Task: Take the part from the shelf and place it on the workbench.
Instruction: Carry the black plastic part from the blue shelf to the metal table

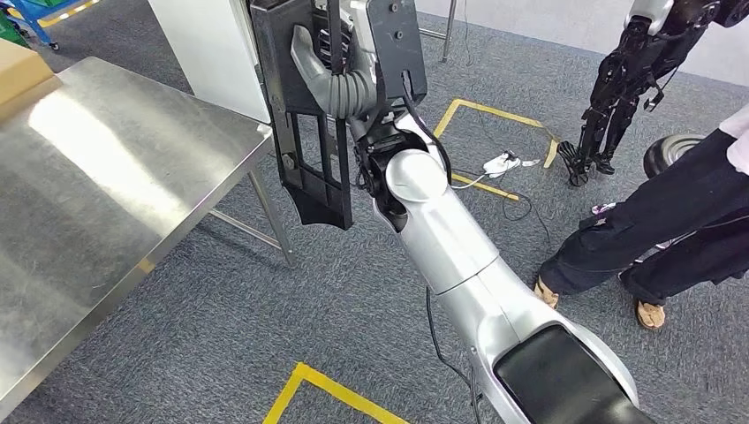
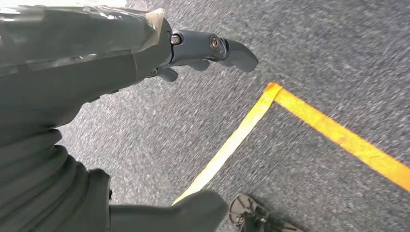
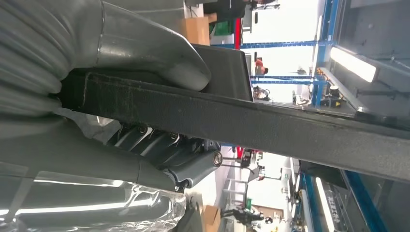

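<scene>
Right arm (image 1: 459, 256): silver, it rises from the lower edge of the head view up towards the middle of the scene, a black cable running along it.
Right hand (image 1: 331, 75): raised in front of the camera, closed round the black part; in the right wrist view the thick grey thumb (image 3: 159, 53) presses on one face of the part and the darker fingers (image 3: 159, 145) curl against the opposite face, so the part is clamped between them.
Part (image 1: 309, 150): a flat black plastic panel with rectangular cut-outs, held roughly upright in the air, its lower end hanging free above the carpet, just beside the corner of the table and not touching it.
Left hand (image 2: 203, 50): hangs over the carpet; its fingers are apart and hold nothing.
Table (image 1: 97, 185): a bare stainless-steel top on metal legs, at the left of the head view.
Floor (image 1: 265, 327): grey carpet marked with yellow tape lines (image 1: 309, 380); a white power strip (image 1: 502, 162) with its cable lies beyond the arm.
Person (image 1: 654, 230): at the right, in dark trousers and sandals, standing on the carpet well apart from the part.
Second robot (image 1: 627, 79): a dark-limbed figure stands further back at the upper right.
</scene>
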Tool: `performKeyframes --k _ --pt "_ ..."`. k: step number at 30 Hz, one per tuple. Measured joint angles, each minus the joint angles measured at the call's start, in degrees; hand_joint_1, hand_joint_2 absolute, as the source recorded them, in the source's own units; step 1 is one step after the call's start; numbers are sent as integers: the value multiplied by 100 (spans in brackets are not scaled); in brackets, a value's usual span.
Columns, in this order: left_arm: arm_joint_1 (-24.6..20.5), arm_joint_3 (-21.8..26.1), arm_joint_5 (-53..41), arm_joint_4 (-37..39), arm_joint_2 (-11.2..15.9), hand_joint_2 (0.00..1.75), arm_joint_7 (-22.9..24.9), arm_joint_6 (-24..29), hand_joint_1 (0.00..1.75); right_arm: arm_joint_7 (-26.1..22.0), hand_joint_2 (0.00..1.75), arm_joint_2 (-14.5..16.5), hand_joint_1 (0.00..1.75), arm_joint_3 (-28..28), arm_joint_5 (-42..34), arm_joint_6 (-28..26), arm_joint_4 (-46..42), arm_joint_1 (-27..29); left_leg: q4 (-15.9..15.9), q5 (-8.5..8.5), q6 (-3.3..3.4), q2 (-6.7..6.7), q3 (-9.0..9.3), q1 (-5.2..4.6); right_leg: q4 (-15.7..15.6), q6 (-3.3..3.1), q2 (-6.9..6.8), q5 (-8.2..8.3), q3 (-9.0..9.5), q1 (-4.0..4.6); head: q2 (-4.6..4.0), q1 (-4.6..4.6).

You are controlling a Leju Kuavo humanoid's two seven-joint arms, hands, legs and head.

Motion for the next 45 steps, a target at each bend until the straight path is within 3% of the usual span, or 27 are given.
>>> performKeyframes --k 1,3,5,7,8,9,11,13,16,18,20,22,23,25,27,29,31,33,35,37,38,39,40,42,44,45 --pt "11 11 1 0 0 175 -15 -18 0 -2 175 4 175 15 49 -14 36 -31 23 -18 -30 49 -20 5 -16 -36 -54 15 12 -3 0 -2" --pt "19 34 -10 0 4 175 -67 -85 0 -20 175 4 175 17 287 -27 143 -99 324 -205 -74 328 -168 -5 -52 -114 -176 35 33 -20 0 -38" --pt "18 52 -27 0 8 175 -123 -147 0 -41 175 -1 175 -63 670 24 282 -137 1037 -553 -102 643 -505 -5 -57 -165 -302 26 40 9 0 -67" --pt "19 67 -38 0 11 175 -152 -182 0 -46 175 -3 175 -199 985 107 407 -119 1587 -722 -120 740 -780 2 -56 -186 -446 14 41 38 0 -66" --pt "20 72 -40 0 14 175 -158 -192 0 -40 175 -2 175 -263 1087 132 455 -106 1555 -653 -120 761 -764 2 -55 -192 -517 9 42 44 0 -68" --pt "22 76 -45 0 19 175 -162 -201 0 -24 175 -1 175 -322 1182 145 492 -99 1300 -499 -113 796 -630 2 -54 -196 -584 3 45 47 0 -67" --pt "20 79 -71 -1 32 175 -180 -234 0 46 175 -5 175 -460 1478 157 532 -99 510 -184 -84 986 -193 -22 -53 -181 -695 -19 58 73 0 -71" --pt "14 79 -117 -1 45 175 -207 -304 0 117 175 -31 175 -684 1879 205 550 -89 93 -85 -27 1092 30 -62 -54 -142 -786 -43 70 117 0 -60" --pt "24 79 -175 -1 69 175 -244 -418 0 118 175 -136 175 -1114 2231 308 562 -58 33 -71 85 914 42 -81 -60 -59 -894 -83 106 132 0 -42" --pt "32 79 -213 -1 85 175 -271 -477 0 50 175 -268 175 -1390 2318 366 562 -46 -21 -29 165 792 77 -55 193 -25 -680 -221 7 114 0 -37" --pt "28 78 -249 -1 99 175 -285 -512 0 -30 175 -433 175 -1633 2386 421 564 -13 -38 -7 217 660 86 -41 887 -41 -384 -493 -336 80 0 -28" --pt "32 78 -265 0 108 175 -287 -521 0 -67 175 -589 175 -1856 2449 454 566 60 -36 -5 234 494 83 -41 1520 -27 -282 -667 -687 65 0 -15" --pt "39 78 -264 0 111 175 -287 -522 0 -73 175 -644 175 -1953 2480 462 566 92 -34 -5 234 412 83 -41 1555 5 -263 -633 -736 64 0 -9" --pt "51 79 -262 0 116 175 -287 -522 0 -87 175 -703 175 -2098 2534 479 561 111 -26 -3 229 274 84 -41 968 94 -187 -336 -508 46 0 -6" --pt "50 79 -254 0 121 175 -287 -522 0 -112 175 -743 175 -2206 2568 498 551 90 -7 -3 197 156 62 -53 212 142 40 -23 -172 2 0 -6" --pt "54 79 -244 0 126 175 -287 -522 0 -128 175 -774 175 -2294 2585 514 545 77 2 10 138 48 21 -56 -58 113 139 91 -43 -9 0 -8" --pt "72 79 -238 0 139 175 -285 -519 0 -131 175 -781 175 -2356 2592 520 534 72 1 19 78 -35 -17 -33 -70 47 13 116 -33 -11 0 -9" --pt "85 79 -238 0 147 175 -284 -515 0 -138 175 -772 175 -2392 2597 521 514 57 206 -124 21 185 -127 -41 -100 -36 -106 130 -17 -38 0 -47" --pt "79 79 -239 0 149 175 -293 -517 0 -145 175 -770 175 -2420 2609 522 500 43 851 -471 -26 572 -428 -51 -114 -102 -229 120 -2 -31 0 -96" --pt "74 79 -242 0 151 175 -340 -545 0 -146 175 -777 175 -2448 2630 524 506 48 1535 -734 -56 732 -766 -36 -113 -126 -369 106 4 -11 0 -109" --pt "76 79 -244 0 152 175 -376 -569 0 -149 175 -778 175 -2461 2645 525 515 52 1638 -727 -63 755 -820 -33 -112 -133 -444 100 6 -7 0 -111" --pt "78 79 -245 0 157 175 -412 -593 0 -157 175 -778 175 -2473 2661 526 523 55 1502 -614 -64 775 -748 -31 -111 -135 -516 94 11 -6 0 -113" --pt "80 79 -246 0 166 175 -440 -611 0 -175 175 -776 175 -2487 2678 527 529 54 1167 -433 -57 826 -566 -30 -110 -132 -586 84 21 -6 0 -112" --pt "77 79 -247 0 181 175 -467 -627 0 -233 175 -777 175 -2516 2712 532 541 38 391 -146 -22 1069 -138 -55 -104 -97 -705 50 43 35 0 -113" --pt "72 79 -254 0 187 175 -473 -633 0 -295 175 -774 175 -2539 2734 537 564 8 66 -88 38 1179 27 -95 -103 -50 -809 19 63 92 0 -92" --pt "72 79 -258 0 189 175 -475 -635 0 -317 175 -769 175 -2547 2739 538 579 -3 55 -88 76 1106 19 -111 -107 -26 -869 6 78 112 0 -80"
